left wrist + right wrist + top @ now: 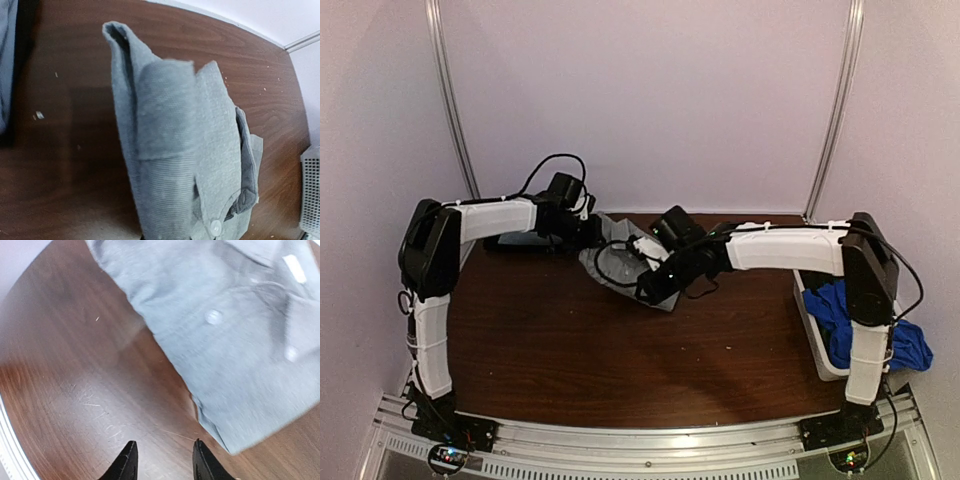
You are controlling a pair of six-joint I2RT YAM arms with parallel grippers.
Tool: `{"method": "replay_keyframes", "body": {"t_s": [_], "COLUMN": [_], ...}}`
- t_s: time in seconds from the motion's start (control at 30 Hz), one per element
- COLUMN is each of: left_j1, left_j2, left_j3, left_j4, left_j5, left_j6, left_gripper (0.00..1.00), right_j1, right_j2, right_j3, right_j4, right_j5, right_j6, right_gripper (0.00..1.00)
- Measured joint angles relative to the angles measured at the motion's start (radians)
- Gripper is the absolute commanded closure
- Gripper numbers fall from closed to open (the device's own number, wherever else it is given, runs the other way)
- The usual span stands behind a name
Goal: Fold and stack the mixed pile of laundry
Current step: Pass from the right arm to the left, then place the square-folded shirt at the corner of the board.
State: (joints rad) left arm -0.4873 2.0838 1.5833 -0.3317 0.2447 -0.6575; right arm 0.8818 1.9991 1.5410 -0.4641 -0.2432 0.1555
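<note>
- Left gripper [588,228]: jaws together, clamped on the far-left edge of the light grey shirt [175,150].
- Right gripper [162,460]: fingers apart, nothing between them, over the bare table [570,340] just beside the shirt.
- Shirt: folded, far centre.
- Royal-blue piece [840,310]: in the white bin [812,340], right edge.

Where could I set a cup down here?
Free: the wide bare table between the grey shirt and the near edge. Crowded: the far edge, where the left gripper and right gripper meet at the shirt, and the right side, holding the white bin.
</note>
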Motion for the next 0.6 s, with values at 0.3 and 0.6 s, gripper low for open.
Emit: {"method": "replay_keyframes", "body": {"t_s": [0.3,0.6], "left_j1": [0.006,0.109], "left_j2": [0.224,0.308], "left_j3": [0.562,0.776], "left_j4": [-0.301,-0.401], "left_j5": [-0.221,-0.253], "left_j6": [0.325,0.435], "left_gripper": [1.0,1.0], "right_j1": [-0.127,-0.12], "right_j2": [-0.229,-0.226], "right_j3": [-0.191,-0.211], "right_j4": [0.066,0.048], "right_j5": [-0.011,-0.022], "right_j6": [0.061,0.062], "right_gripper": [0.6,0.6]}}
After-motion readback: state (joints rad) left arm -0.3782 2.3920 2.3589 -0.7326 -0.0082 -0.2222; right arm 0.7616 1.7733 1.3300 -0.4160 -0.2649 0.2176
